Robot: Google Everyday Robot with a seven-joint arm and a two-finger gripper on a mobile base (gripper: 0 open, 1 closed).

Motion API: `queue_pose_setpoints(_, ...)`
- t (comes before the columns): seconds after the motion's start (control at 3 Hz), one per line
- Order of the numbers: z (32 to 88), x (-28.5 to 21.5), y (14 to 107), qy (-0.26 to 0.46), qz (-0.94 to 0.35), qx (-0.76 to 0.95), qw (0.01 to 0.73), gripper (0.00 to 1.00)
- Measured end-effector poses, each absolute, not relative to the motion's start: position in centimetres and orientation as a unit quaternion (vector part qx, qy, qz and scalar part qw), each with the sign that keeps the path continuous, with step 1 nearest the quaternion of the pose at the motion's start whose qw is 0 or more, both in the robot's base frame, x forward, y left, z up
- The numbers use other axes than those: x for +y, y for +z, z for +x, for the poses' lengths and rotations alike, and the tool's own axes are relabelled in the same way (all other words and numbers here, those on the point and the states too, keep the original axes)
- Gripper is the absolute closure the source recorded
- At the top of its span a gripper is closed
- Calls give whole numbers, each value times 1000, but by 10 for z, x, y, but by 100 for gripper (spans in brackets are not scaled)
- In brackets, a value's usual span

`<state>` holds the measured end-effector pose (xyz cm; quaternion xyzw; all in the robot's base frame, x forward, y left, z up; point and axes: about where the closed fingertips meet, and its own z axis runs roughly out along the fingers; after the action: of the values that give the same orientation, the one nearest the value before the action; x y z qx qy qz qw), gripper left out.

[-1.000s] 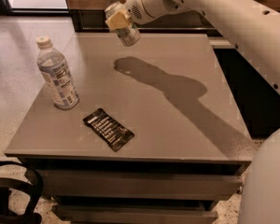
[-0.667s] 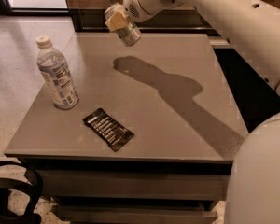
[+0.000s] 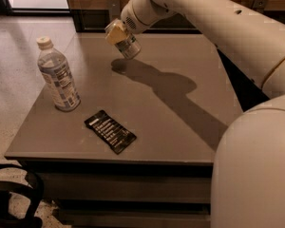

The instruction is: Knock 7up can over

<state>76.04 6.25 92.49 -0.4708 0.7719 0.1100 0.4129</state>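
The 7up can [image 3: 129, 47] is a small silvery cylinder over the far middle of the grey table [image 3: 190, 70]. It leans over, its top tipped toward the far left. My gripper [image 3: 118, 34], with yellowish tips, sits right against the can's upper end, reaching in from the right on the white arm [image 3: 204, 13]. It holds the can. The can's base hangs above the table, with the shadow on the table below it.
A clear plastic bottle [image 3: 58, 77] with a white cap stands upright near the table's left edge. A black snack packet [image 3: 110, 131] lies flat near the front edge. My white body [image 3: 256, 175] fills the lower right. A black loop [image 3: 12, 194] shows on the floor at lower left.
The gripper and the can at its tip have come slightly nearer and lower over the table. The bottle and packet have not moved.
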Motion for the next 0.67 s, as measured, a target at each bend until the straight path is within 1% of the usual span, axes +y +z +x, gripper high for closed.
queue_pose_setpoints(0.33,761,73,902,130,-479,778,386,100)
queue_pose_setpoints(0.67,765,85,876,135,-500,787,336,100)
